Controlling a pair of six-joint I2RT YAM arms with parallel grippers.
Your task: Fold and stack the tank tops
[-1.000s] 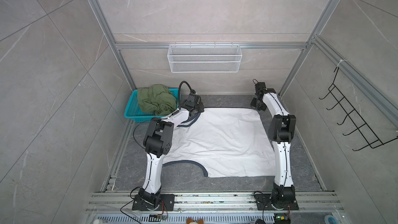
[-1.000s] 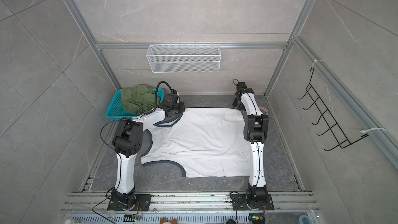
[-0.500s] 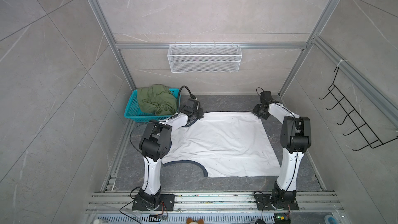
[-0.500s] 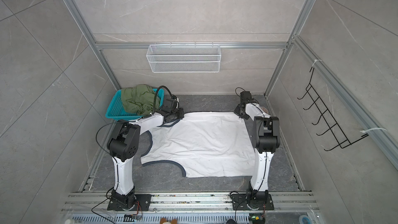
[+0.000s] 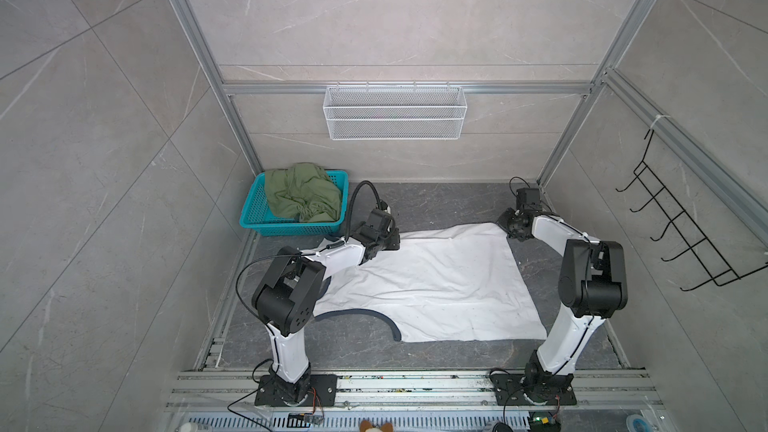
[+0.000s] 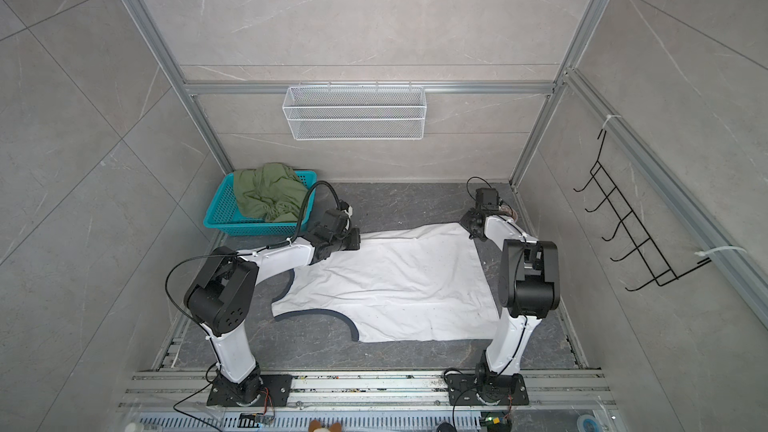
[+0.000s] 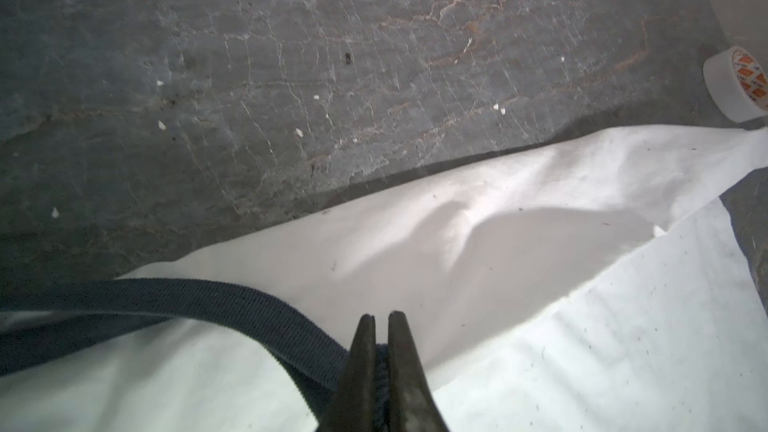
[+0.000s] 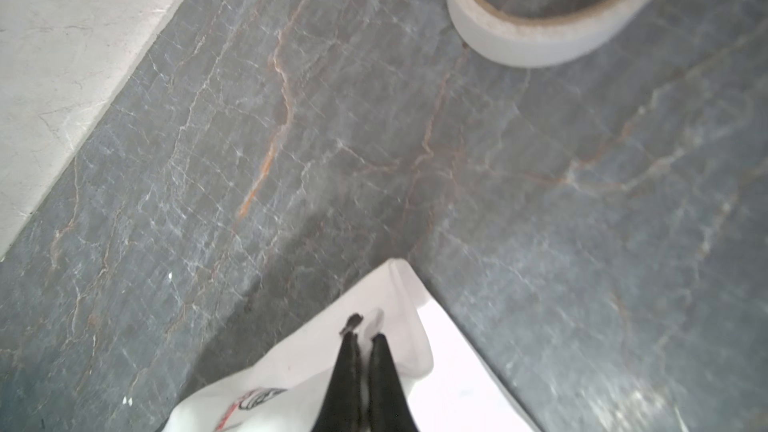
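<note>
Two thin pinches worry us: left claw (image 7: 382, 320) closed on the dark trim (image 7: 166, 297) of the white shirt (image 5: 436, 280), right claw (image 8: 365, 338) closed on its corner (image 8: 399, 280), and either slips if we tug apart.

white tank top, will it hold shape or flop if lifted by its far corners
Probably floppy: the white tank top lies wrinkled, its far edge drooping between the left gripper and right gripper. Likely light: two thin pinches hold that edge up.
</note>
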